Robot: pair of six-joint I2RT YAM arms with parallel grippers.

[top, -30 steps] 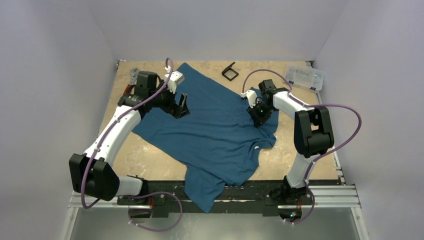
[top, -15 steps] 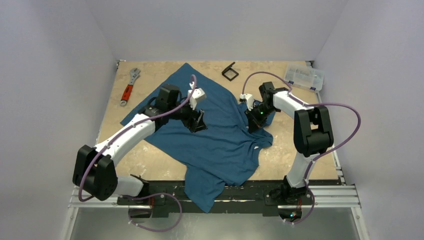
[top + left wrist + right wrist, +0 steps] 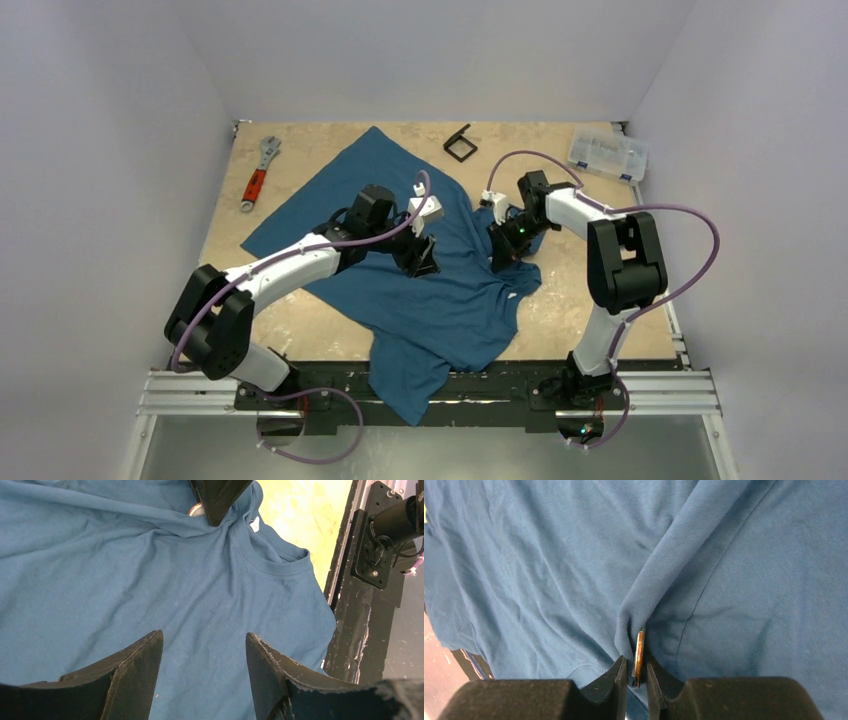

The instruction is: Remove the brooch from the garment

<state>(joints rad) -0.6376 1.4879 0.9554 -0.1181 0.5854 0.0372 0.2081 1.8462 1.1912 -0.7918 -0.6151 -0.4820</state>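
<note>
The garment [image 3: 400, 250], a dark teal T-shirt, lies spread and rumpled across the table. The brooch [image 3: 639, 652] stands edge-on in a raised fold of cloth, and my right gripper [image 3: 636, 669] is shut on it, a finger on each side. From the left wrist view the brooch [image 3: 196, 511] shows as a pale disc beside a right finger [image 3: 217, 500], near the white neck label [image 3: 254, 524] and collar [image 3: 275, 562]. My left gripper [image 3: 204, 636] hangs open just over flat cloth, holding nothing. In the top view the left gripper [image 3: 422, 262] is a short way left of the right gripper [image 3: 500, 255].
A red-handled wrench [image 3: 256, 172] lies at the far left of the table. A small black square frame [image 3: 460, 145] sits at the back, and a clear plastic box [image 3: 608, 153] at the back right. A sleeve of the shirt hangs over the black front rail [image 3: 350, 580].
My left arm has swung right across the shirt towards the collar, and its jaws have narrowed. The right gripper has shifted slightly towards the near side, and the cloth around it has bunched.
</note>
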